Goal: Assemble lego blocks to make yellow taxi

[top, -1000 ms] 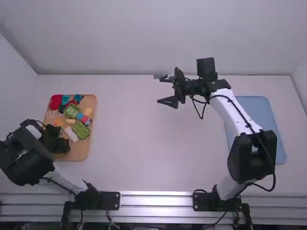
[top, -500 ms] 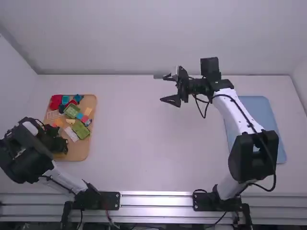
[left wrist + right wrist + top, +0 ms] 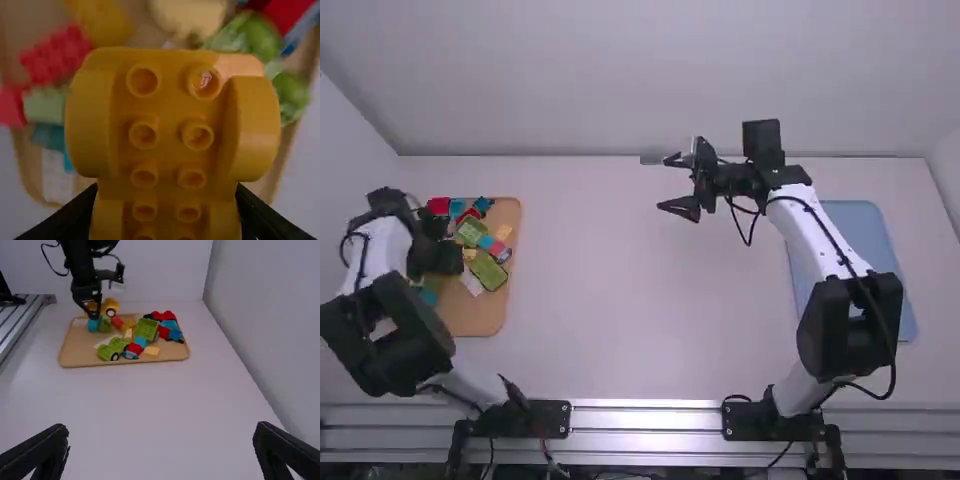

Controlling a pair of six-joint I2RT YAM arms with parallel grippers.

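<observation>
Left wrist view: yellow wheeled base (image 3: 167, 115), grasped by left pincer (image 3: 167, 192), above tray (image 3: 75, 350). Right pincer (image 3: 161, 427): fingers spread, well apart from tray. Handling advice: lift level, clear of loose blocks (image 3: 146, 330).

1 tray (image 3: 472, 322) is tan, the wheeled block (image 3: 169, 117) yellow.

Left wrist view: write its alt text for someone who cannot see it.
The left gripper holds a yellow block with two rows of round studs, above a tan tray where a red block, a green block and other pieces lie.
</observation>
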